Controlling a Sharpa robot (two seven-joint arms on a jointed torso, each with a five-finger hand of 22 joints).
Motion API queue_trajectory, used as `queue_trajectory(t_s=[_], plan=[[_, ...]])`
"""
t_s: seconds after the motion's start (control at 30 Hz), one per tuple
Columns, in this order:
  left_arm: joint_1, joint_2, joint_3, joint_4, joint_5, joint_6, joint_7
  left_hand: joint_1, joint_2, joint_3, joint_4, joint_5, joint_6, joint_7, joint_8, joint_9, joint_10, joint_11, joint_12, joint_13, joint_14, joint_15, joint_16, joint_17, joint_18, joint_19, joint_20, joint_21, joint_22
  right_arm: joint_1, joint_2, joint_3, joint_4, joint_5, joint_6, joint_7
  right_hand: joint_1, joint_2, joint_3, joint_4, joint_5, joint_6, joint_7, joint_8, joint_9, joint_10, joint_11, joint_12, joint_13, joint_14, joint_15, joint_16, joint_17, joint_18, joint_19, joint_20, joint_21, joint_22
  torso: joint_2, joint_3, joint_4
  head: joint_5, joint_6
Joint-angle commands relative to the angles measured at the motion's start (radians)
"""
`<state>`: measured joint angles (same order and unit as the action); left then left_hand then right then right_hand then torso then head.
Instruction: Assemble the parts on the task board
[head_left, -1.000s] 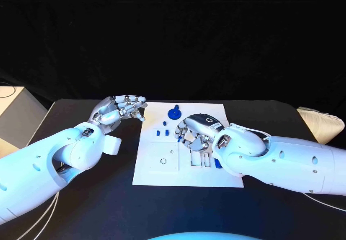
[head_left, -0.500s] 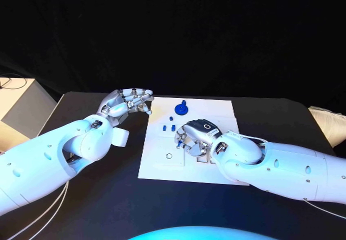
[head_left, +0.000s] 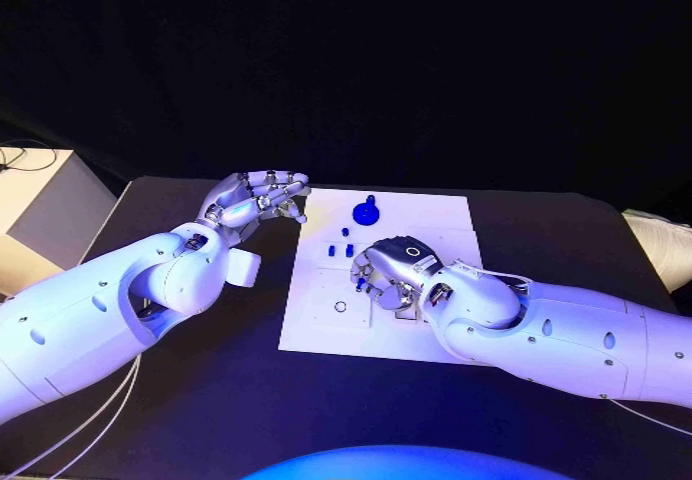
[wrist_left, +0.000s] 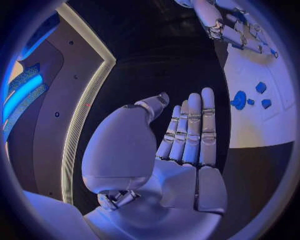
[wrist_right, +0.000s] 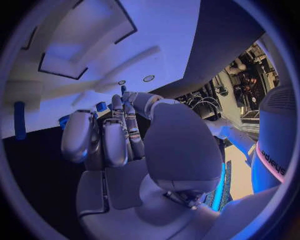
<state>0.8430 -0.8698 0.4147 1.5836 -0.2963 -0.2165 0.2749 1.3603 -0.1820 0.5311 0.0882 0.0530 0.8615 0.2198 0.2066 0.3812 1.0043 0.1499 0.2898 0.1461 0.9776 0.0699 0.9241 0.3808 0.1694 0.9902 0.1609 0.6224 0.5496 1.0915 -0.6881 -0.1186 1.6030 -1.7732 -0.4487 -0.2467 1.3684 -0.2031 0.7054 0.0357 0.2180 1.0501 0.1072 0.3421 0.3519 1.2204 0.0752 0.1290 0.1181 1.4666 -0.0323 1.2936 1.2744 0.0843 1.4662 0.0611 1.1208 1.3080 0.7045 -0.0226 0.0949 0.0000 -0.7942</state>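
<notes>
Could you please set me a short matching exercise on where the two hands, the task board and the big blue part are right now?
Things:
1. left hand
2. right hand
3. task board
4. large blue part

Places:
A. over the board's middle
B. on the board's far end
C. beside the board's far left corner
D. flat on the black table

Pairs: 1-C, 2-A, 3-D, 4-B

Dim blue-violet light, black surroundings, glare on the task board; wrist views bend at edges.
</notes>
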Motion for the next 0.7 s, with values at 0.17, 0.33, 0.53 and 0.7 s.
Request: queue_trajectory(t_s=[0.17, 0.33, 0.53, 0.7], plan=[[-0.001, -0.001, 0.001, 0.003, 0.006, 0.015, 0.009, 0.002, 0.008, -0.003, 0.0, -0.001, -0.006, 0.004, 0.005, -0.001, -0.009, 0.001, -0.001, -0.001, 0.0, 0.005, -0.003, 0.001, 0.013, 0.007, 0.002, -0.004, -0.001, -0.004, 0.006, -0.001, -0.011, -0.025, 0.014, -0.006, -0.001, 0.007, 0.008, -0.001, 0.006, 0.002, 0.003, 0.003, 0.001, 0.035, -0.03, 0.001, 0.002, 0.057, -0.008, 0.002, 0.0, -0.007, 0.068, -0.01, -0.001, 0.005, -0.001, -0.0007, -0.0004, 0.003, -0.004], [-0.001, -0.001, 0.001, 0.004, 0.006, 0.019, 0.009, 0.002, 0.008, -0.003, 0.0, -0.001, -0.006, 0.004, 0.005, -0.001, -0.009, 0.001, -0.001, -0.001, 0.0, 0.005, -0.003, 0.001, 0.013, 0.007, 0.002, -0.004, -0.001, -0.005, 0.012, -0.002, -0.019, -0.028, 0.017, -0.007, -0.001, 0.007, 0.008, -0.001, 0.006, 0.002, 0.003, 0.003, 0.001, 0.035, -0.03, 0.001, 0.002, 0.057, -0.008, 0.002, 0.0, -0.007, 0.068, -0.01, -0.001, 0.005, 0.0, -0.0004, 0.0001, 0.005, -0.006], [-0.001, -0.002, 0.001, 0.005, 0.007, 0.023, 0.008, 0.002, 0.008, -0.003, 0.0, -0.001, -0.006, 0.004, 0.005, -0.001, -0.009, 0.001, -0.001, -0.001, 0.0, 0.005, -0.003, 0.001, 0.013, 0.007, 0.002, -0.004, -0.001, -0.008, 0.021, -0.005, -0.036, -0.04, 0.023, -0.019, -0.002, 0.007, 0.009, -0.002, 0.006, 0.001, 0.004, 0.003, 0.002, 0.036, -0.03, -0.001, 0.001, 0.057, -0.008, 0.002, -0.001, -0.008, 0.068, -0.01, 0.001, 0.006, 0.0, 0.0, -0.0002, 0.005, -0.007], [-0.001, -0.003, 0.001, 0.006, 0.007, 0.025, 0.007, 0.002, 0.008, -0.003, 0.0, -0.001, -0.006, 0.004, 0.005, -0.001, -0.009, 0.001, -0.001, -0.001, 0.0, 0.005, -0.003, 0.001, 0.013, 0.007, 0.002, -0.004, -0.001, -0.012, 0.029, -0.008, -0.047, -0.046, 0.029, -0.024, -0.002, 0.007, 0.009, -0.002, 0.006, 0.001, 0.004, 0.003, 0.002, 0.036, -0.03, -0.001, 0.001, 0.057, -0.008, 0.002, -0.001, -0.008, 0.068, -0.01, 0.001, 0.006, 0.0, 0.0002, -0.0005, 0.006, -0.008]])
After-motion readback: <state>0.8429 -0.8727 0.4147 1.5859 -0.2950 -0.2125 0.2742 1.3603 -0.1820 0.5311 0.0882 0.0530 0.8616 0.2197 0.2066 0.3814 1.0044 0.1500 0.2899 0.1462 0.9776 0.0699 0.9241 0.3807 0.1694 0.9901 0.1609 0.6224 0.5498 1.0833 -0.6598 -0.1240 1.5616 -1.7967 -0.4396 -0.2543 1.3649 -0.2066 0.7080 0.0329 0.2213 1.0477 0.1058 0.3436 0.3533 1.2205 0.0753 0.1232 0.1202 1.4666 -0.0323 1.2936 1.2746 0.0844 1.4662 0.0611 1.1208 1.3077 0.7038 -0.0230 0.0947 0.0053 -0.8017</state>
